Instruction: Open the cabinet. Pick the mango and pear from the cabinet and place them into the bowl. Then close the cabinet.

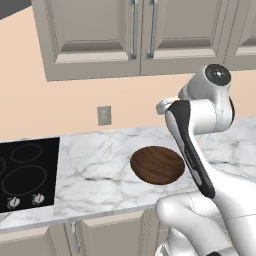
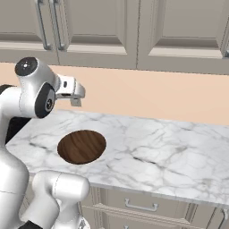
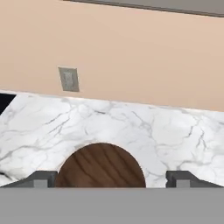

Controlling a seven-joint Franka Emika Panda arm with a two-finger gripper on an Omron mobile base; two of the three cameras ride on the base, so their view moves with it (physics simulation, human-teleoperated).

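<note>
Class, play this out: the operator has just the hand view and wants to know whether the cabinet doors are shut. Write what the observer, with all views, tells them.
Operator: I see the bowl and a wall outlet. Are the cabinet doors shut?
Observer: Yes. In the left base view both doors of the cabinet sit flush, handles side by side.
Operator: What lies left of the bowl?
Observer: A black cooktop set into the counter, with two knobs at its front.
Operator: Where is my gripper?
Observer: The gripper hangs in front of the bowl, well below the cabinet.
Operator: Any fruit out?
Observer: None on the counter in either base view.
</note>
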